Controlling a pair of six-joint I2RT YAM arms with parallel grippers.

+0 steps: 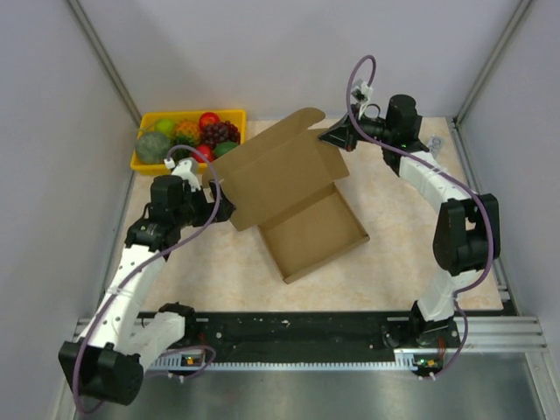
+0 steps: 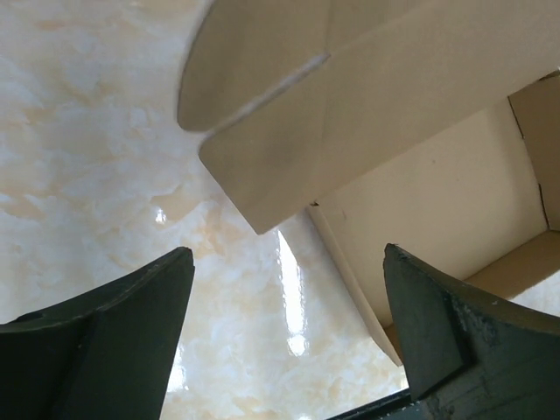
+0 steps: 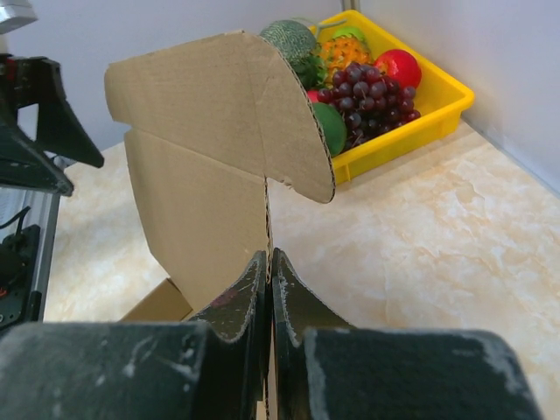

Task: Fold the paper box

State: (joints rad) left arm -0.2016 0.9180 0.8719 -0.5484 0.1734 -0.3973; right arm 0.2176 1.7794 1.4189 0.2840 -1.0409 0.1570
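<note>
The paper box [image 1: 311, 232] lies in the middle of the table [image 1: 394, 262]. Its lid [image 1: 280, 175] stands up along the far left side. The fruit tray [image 1: 188, 115] sits behind it, in the far left corner.

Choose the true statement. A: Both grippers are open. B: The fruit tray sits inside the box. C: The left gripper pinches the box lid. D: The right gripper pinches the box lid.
D: the right gripper is shut on the raised lid of the paper box; the left gripper stands open.
</note>
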